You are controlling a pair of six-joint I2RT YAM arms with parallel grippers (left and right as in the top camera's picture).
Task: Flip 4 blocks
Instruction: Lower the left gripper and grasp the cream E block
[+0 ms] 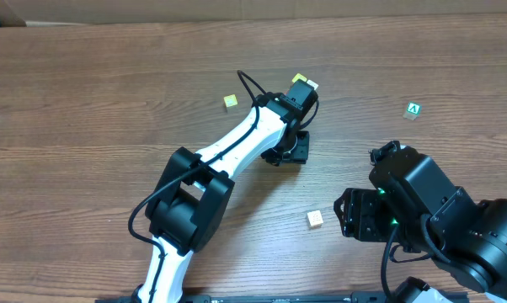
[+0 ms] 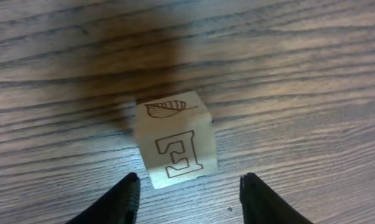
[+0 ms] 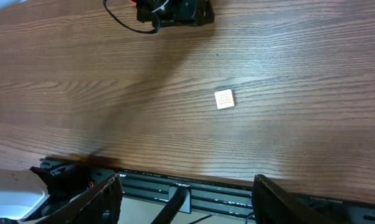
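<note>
— What sits nearest us?

— The right gripper (image 3: 187,184), hanging over the front edge of the table (image 1: 85,101). Its fingers are partly open with nothing between them. We judge it is parked high and back so the left arm (image 1: 237,143) has room to work. Just beyond it a cream block (image 3: 224,99) lies flat with its faint print up, an easy reach when its turn comes.

— And mid-table?

— The left gripper (image 2: 189,182) is bent down over the "E" block (image 2: 175,140). Its fingers stand moderately apart, one on either side of the block's near edge, and neither touches it (a strip of bare wood shows on each flank). So we hold nothing. The block rests on the table with the brown E facing the wrist camera and a leaf drawing on the face beyond it.

— Why straddle it like that?

— We take it as the stance for pinching two opposite sides, which a flip needs. We cannot tell whether this block has already been turned.

— Farther out?

— A yellow-green block (image 1: 230,102) sits to the left of the gripper and apart from it. The green "A" cube (image 1: 413,109) is well off to the right, and we don't count it among our four.
</note>
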